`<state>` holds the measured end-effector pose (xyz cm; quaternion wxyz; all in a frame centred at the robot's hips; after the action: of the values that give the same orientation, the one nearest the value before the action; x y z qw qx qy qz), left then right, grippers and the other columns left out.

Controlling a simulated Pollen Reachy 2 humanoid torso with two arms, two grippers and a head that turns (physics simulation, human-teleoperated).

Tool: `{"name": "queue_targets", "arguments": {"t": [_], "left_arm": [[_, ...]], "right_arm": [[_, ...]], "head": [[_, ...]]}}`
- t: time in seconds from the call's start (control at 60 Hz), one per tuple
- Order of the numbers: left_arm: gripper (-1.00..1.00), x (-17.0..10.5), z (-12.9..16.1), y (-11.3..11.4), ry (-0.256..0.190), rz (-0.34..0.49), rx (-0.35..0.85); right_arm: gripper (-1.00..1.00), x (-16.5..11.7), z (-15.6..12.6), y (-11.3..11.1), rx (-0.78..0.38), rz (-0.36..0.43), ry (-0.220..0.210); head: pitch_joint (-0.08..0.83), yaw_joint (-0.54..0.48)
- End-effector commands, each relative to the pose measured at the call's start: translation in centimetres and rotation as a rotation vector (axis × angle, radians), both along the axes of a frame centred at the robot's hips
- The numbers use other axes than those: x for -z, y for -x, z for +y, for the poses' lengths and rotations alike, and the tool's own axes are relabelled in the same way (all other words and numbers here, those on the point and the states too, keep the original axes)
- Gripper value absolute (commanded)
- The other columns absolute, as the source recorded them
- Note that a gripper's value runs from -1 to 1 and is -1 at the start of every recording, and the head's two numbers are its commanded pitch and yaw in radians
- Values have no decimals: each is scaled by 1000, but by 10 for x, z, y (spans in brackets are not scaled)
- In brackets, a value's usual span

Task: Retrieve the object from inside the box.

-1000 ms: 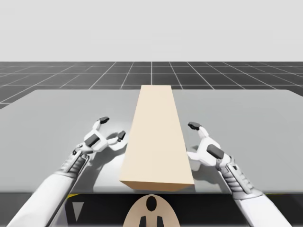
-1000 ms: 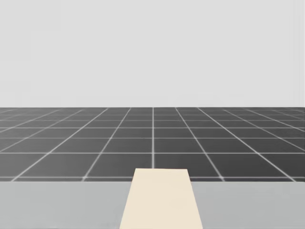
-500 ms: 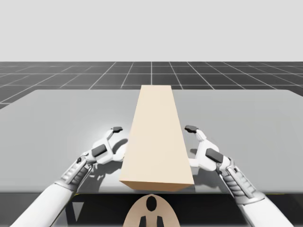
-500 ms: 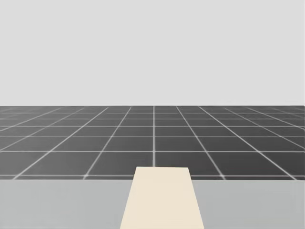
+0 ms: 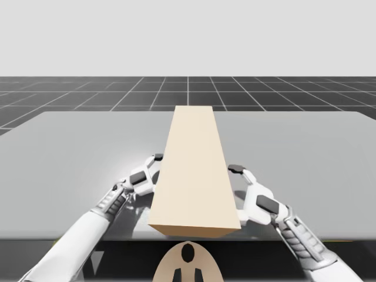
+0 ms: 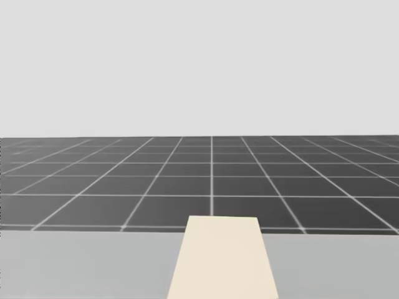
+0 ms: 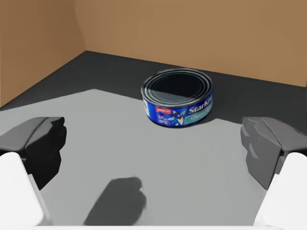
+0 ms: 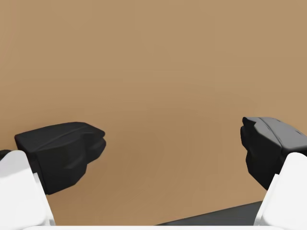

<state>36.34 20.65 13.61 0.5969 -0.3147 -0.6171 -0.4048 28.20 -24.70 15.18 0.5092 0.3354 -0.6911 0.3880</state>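
My left gripper (image 7: 152, 132) is spread wide and holds nothing. The low blue can (image 7: 176, 97) stands ahead of it, untouched, on the grey surface inside the box (image 5: 194, 170), near a brown inner wall. My right gripper (image 8: 171, 139) is spread just as wide and also holds nothing, facing the box's right side close up. The long tan box lies down the middle of the grey table (image 5: 76, 153), which spreads left and right of it. A dark gridded floor (image 5: 70, 97) lies beyond the far edge.
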Motion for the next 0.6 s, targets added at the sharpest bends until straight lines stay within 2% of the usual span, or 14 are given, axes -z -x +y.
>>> {"name": "queue_targets", "arguments": {"t": [0.017, 0.3, 0.6], "left_arm": [[-1000, 4, -17, -18, 31, 57, 41], [-1000, 22, -41, -46, 1, 102, 113], [-1000, 16, -60, -60, -48, 86, 225]], "right_arm": [[-1000, 3, 6, 9, -44, 1, 15], [-1000, 3, 8, 11, -73, -2, 28], [-1000, 5, 9, 13, -94, -9, 38]], "head": [[24, 48], [40, 54], [48, 49]]}}
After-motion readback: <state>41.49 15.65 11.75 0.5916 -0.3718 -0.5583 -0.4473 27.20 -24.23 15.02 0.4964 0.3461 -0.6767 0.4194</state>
